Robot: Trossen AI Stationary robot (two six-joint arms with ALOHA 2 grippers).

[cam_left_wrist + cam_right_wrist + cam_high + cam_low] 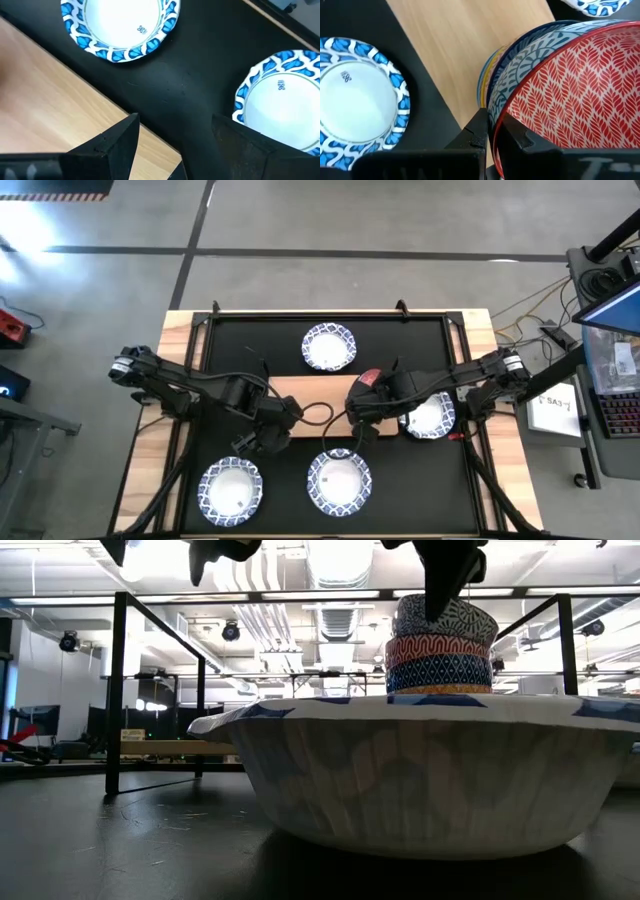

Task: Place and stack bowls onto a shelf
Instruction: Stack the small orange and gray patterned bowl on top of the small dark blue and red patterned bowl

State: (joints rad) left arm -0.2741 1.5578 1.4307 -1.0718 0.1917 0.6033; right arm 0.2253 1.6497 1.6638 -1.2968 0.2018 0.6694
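Note:
A stack of small bowls [440,650] shows in the low view, blue-white patterned on top, then red-patterned, blue and orange. It stands over the right part of the light wooden shelf [310,395]; a wide bowl [420,770] in front hides its foot. My right gripper [492,125] is shut on the top bowl, which is red-patterned inside [570,95]. My left gripper [180,150] is open and touches nothing, over the shelf's near left corner [60,110], beside the black tabletop. In the high view the stack [370,380] sits by the right gripper [362,412]. My right gripper pinches the rim of the top small bowl [496,116], one finger [477,132] outside the wall and one [520,137] inside the hollow. In the low view the fingers come down from above onto the stack's top. Whether the stack's foot rests on the shelf cannot be told.
Wide blue-and-white bowls lie on the black tabletop: one beyond the shelf [329,346], two near the front edge [231,488] [339,482], one under my right arm [430,417]. A cable loops over the shelf [318,415]. A black metal frame [118,690] rings the table.

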